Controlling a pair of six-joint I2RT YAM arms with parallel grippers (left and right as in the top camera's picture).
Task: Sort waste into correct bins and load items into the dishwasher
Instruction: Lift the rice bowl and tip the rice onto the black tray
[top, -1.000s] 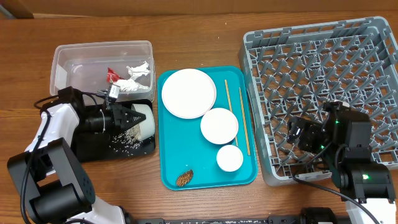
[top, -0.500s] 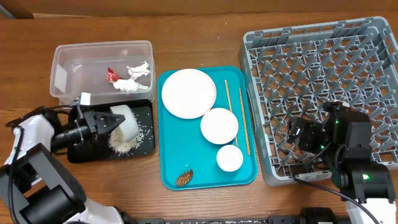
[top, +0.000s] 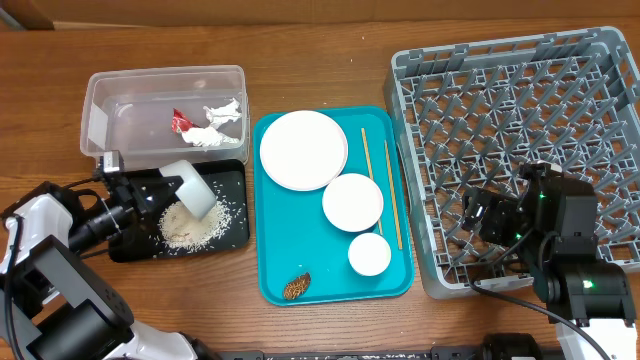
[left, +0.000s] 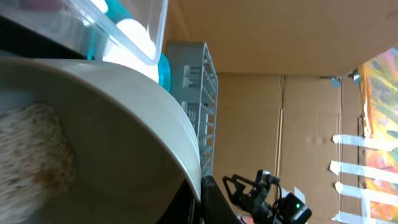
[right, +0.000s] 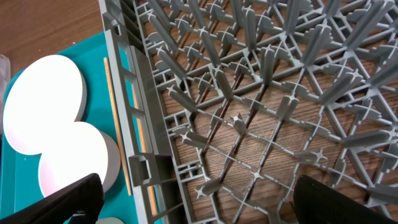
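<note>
My left gripper (top: 170, 188) is shut on the rim of a white bowl (top: 191, 186), tipped mouth-down over the black tray (top: 236, 176). A heap of rice (top: 190, 226) lies on that tray below it. In the left wrist view the bowl (left: 118, 118) fills the lower left of the frame, its rim pinched in the gripper (left: 202, 198). The clear tub (top: 100, 100) holds a red wrapper (top: 180, 121) and tissue (top: 215, 126). The plate (top: 303, 149), a bowl (top: 352, 202), a cup (top: 369, 254), chopsticks (top: 392, 200) and a brown scrap (top: 297, 287) lie on the teal tray (top: 275, 260). My right gripper (top: 478, 220) hangs open over the grey rack (top: 520, 120).
The right wrist view looks down between its fingers (right: 68, 199) at the rack's pegs (right: 249, 93) and left wall, with a chopstick (right: 114, 118) and white dishes (right: 43, 102) beyond it. Brown cardboard lines the table's far edge.
The left gripper has drawn back to the left with the bowl and tipped it further. Scattered grains have become a heap on the black tray. The right arm is still.
</note>
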